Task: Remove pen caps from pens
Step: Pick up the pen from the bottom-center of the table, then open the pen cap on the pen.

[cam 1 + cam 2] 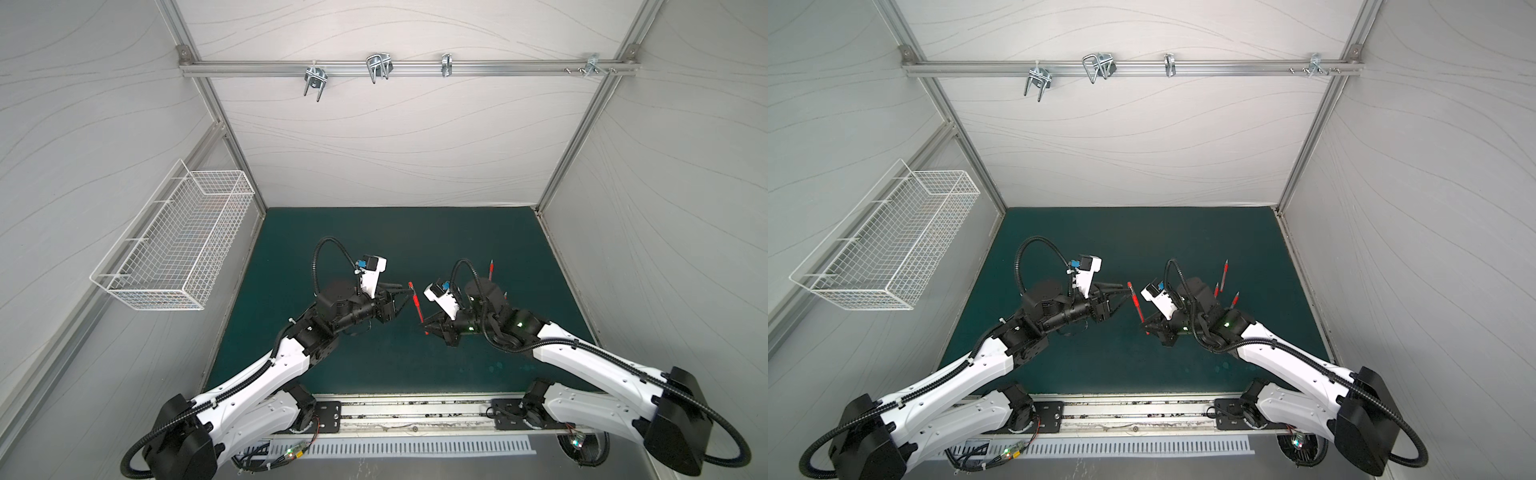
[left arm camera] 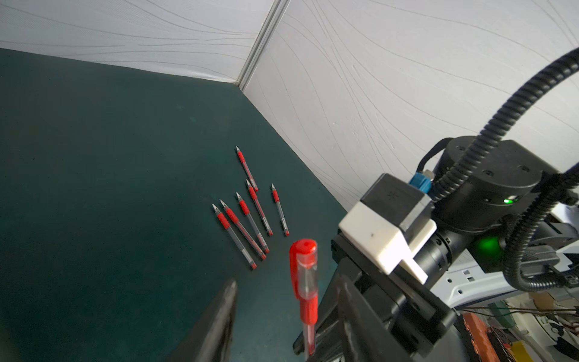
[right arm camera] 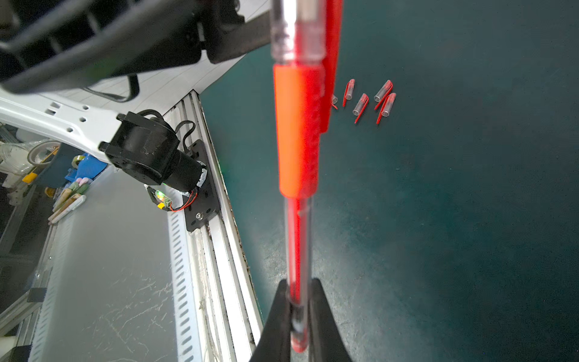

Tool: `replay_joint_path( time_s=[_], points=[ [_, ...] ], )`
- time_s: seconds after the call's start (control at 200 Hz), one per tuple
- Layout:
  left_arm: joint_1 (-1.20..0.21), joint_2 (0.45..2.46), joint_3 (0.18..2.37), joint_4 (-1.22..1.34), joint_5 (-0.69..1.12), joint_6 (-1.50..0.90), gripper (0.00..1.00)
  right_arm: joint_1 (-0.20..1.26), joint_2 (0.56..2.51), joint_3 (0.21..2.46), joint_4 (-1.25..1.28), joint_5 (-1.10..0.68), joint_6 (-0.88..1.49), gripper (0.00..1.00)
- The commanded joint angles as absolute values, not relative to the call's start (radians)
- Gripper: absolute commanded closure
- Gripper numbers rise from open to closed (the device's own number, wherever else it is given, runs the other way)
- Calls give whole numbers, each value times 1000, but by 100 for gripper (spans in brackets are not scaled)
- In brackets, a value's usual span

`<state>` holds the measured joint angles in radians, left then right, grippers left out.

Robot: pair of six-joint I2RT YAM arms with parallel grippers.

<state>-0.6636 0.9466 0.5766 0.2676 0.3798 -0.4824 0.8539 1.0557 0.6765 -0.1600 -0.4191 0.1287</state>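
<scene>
Pen caps, at least five, lay loose in a close cluster on the dark green surface. Six uncapped pens lay side by side on the same surface near the right wall. White panelled walls on an aluminium frame enclosed the surface. A white wire basket hung on the left wall. The right end effector was clamped on the barrel of a capped pen held above the surface. The left end effector had its jaws parted either side of the cap.
</scene>
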Motion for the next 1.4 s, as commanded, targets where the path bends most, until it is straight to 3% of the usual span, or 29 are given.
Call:
replay_joint_path(
  time_s=[0.0,0.335,0.705,0.915,1.015,1.21,1.39],
  points=[
    [-661,962,584,336,412,-478,51,871,1067,686,-169,-421,93,100],
    [-660,991,593,340,434,-479,62,896,1092,694,-165,-428,81,100],
    [-661,996,595,341,447,-476,92,906,1081,692,-163,-387,72,100],
    [-660,985,574,372,445,-480,98,906,1003,654,-131,-321,90,68],
    [-660,985,557,407,452,-483,98,889,944,610,-67,-339,116,58],
    [-661,1004,540,489,498,-496,98,780,869,513,132,-511,232,54],
    [-662,1027,534,527,523,-505,99,756,897,462,299,-551,309,55]
  ],
)
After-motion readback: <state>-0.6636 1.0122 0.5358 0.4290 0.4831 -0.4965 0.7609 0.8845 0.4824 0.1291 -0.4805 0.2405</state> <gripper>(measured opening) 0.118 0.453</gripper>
